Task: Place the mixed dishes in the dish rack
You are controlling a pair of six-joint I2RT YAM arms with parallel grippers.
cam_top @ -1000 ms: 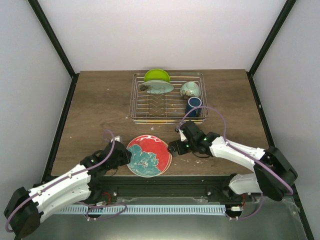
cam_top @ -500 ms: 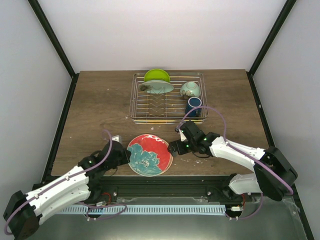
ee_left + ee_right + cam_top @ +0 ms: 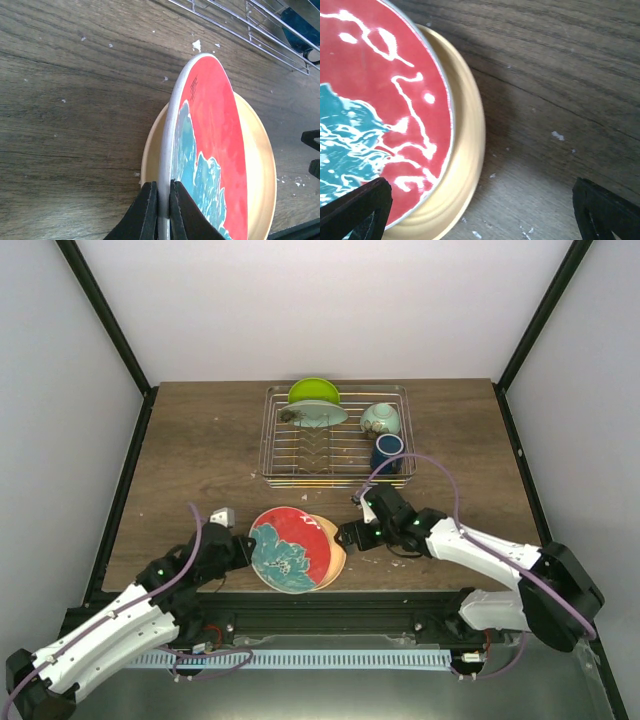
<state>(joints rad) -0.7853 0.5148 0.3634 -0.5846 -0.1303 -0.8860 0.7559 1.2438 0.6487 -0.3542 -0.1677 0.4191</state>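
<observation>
**Left hand and red plate, at lift-off.** The left hand (image 3: 162, 189) is shown shut tight on the rim of the red plate with teal floral pattern (image 3: 210, 145). That plate is tipped slightly above the peach-tan plate (image 3: 257, 165), which lies flat on the worktop (image 3: 75, 100). The right hand (image 3: 350, 536) is held wide open and empty, just beside the right edge of both plates. The step in hand is judged to be the lifting of the red plate. Next, it must be carried to the dish rack (image 3: 320, 478), just behind the plates, and slotted upright between free dividers.
</observation>
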